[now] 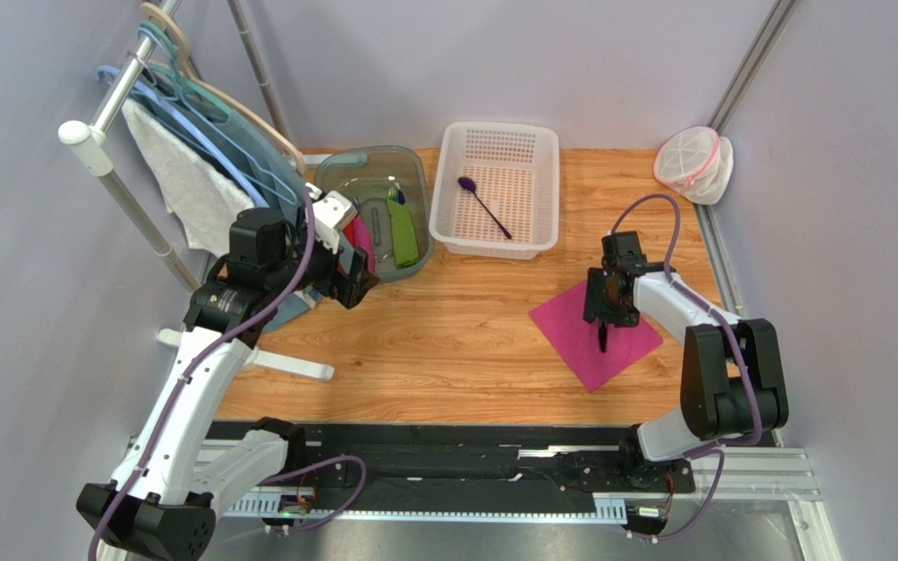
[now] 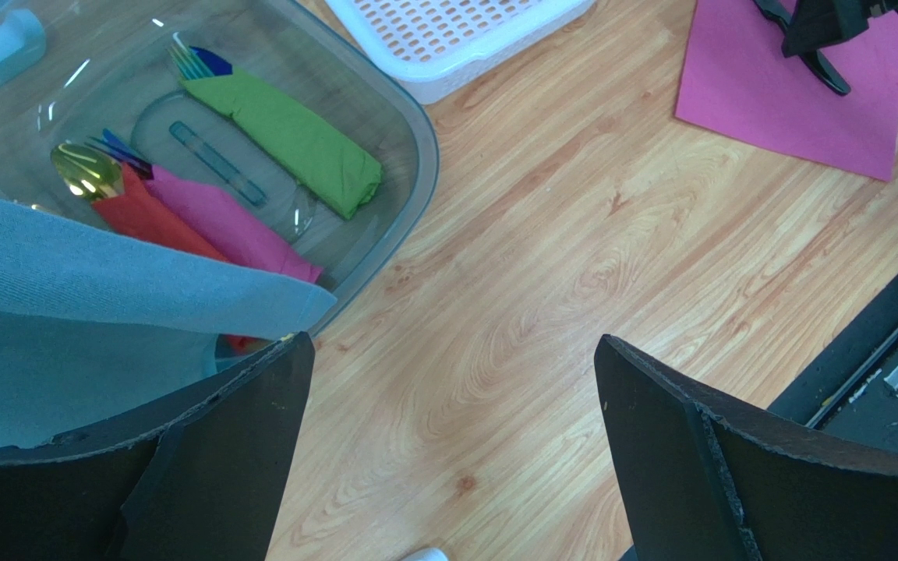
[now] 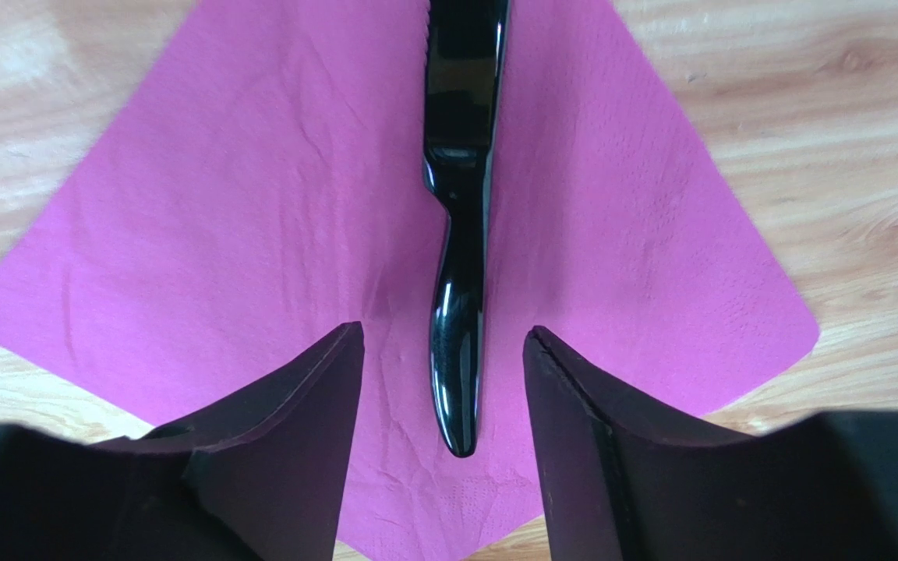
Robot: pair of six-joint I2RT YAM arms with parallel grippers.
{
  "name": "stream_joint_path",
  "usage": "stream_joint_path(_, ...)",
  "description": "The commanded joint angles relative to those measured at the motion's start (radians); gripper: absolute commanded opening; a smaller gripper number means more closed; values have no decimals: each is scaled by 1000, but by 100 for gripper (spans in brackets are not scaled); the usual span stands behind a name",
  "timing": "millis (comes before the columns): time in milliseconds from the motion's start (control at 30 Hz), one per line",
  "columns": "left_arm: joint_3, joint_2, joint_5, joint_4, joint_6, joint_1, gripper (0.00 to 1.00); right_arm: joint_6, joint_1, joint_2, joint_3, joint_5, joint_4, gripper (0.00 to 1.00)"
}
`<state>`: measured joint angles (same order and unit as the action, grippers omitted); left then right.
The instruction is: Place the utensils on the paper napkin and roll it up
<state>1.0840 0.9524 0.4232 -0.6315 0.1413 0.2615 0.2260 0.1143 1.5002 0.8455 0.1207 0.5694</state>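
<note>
The magenta paper napkin [image 1: 574,321] lies flat on the wooden table at the right; it also shows in the right wrist view [image 3: 243,210] and the left wrist view [image 2: 770,82]. The black knife [image 3: 462,175] lies on it, its handle end between my right gripper's fingers without touching them. My right gripper [image 1: 606,313] [image 3: 442,333] is open just above the napkin. The dark purple spoon [image 1: 484,207] lies in the white basket [image 1: 501,247]. My left gripper [image 1: 354,281] [image 2: 454,345] is open and empty over bare wood beside the clear bin.
A clear bin [image 1: 372,158] [image 2: 419,129] holds green [image 2: 296,138], pink [image 2: 231,222] and red [image 2: 155,216] rolled bundles. Hangers with a white cloth [image 1: 190,181] stand at the back left. A white mesh bag [image 1: 692,161] sits at the back right. Blue fabric [image 2: 91,269] overlaps the bin.
</note>
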Motion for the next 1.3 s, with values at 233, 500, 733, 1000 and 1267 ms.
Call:
stream_joint_path(233,57,11,-9,10,23,4,99,-8,-16,110,115,-41,-13,57)
stream_joint_path(500,60,-1,-32,-11,20,4,99,27,-16,196,141,-107,20,38)
stream_joint_path(733,62,-15,-43,-23,15,4,99,84,47,222,150,-197,9,35)
stream_joint_path(1000,67,-18,-44,-33,12,4,99,-46,44,247,194,-170,-6,38)
stream_joint_path(1267,85,5,-24,-27,-3,4,99,-71,41,183,260,-242,61,55)
